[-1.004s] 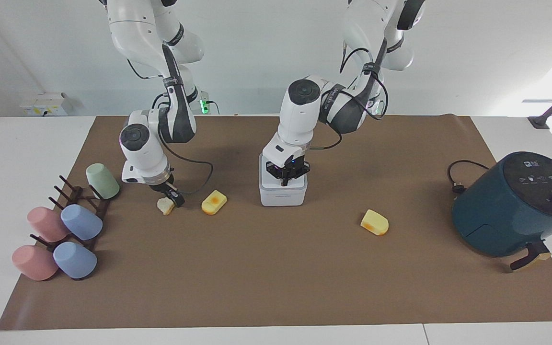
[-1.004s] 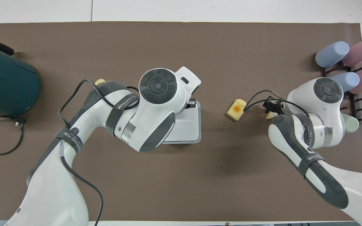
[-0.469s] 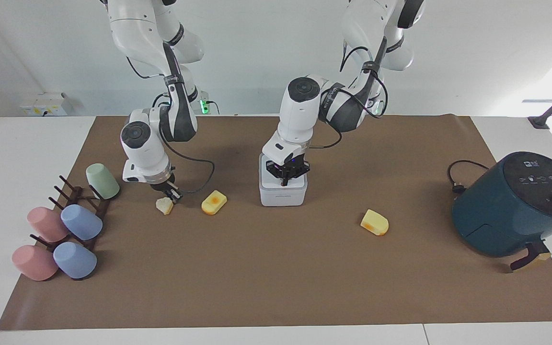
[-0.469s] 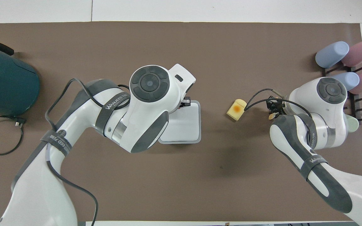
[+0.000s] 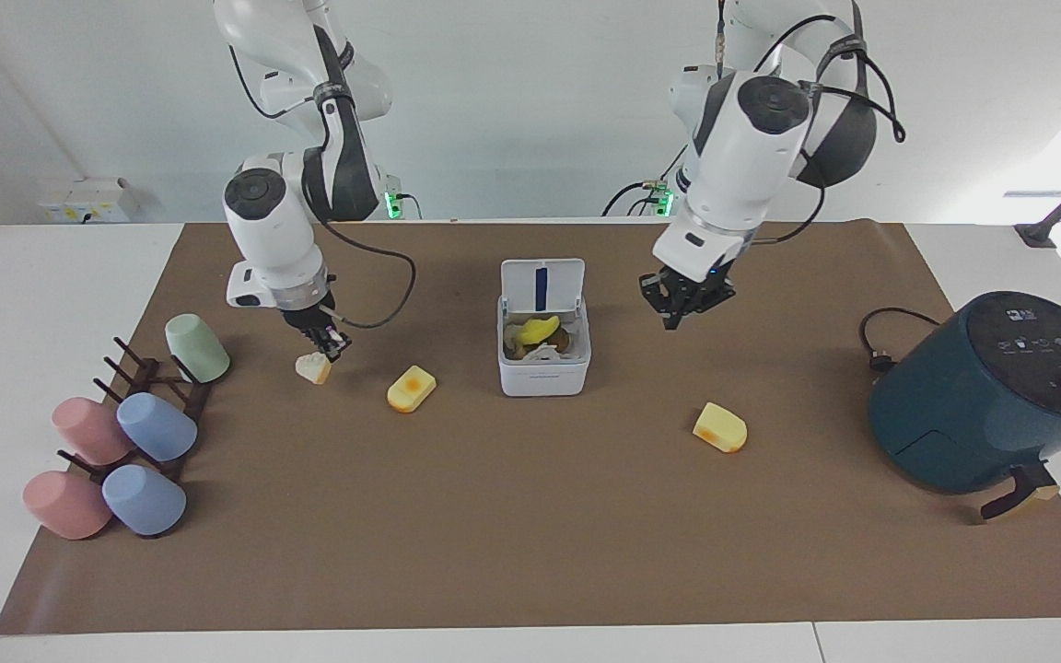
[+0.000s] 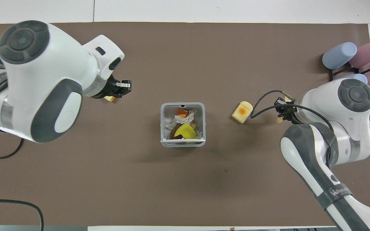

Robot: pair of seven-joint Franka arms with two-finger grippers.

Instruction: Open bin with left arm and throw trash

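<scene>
right end effector [image 5: 320,351] pinches bread wedge [image 5: 313,368] — left end effector [image 5: 681,313] unclear; arm reads "wanjeed".

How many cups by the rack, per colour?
Pink cups: 2
Blue cups: 2
Green cup: 1
Total: 5
</scene>
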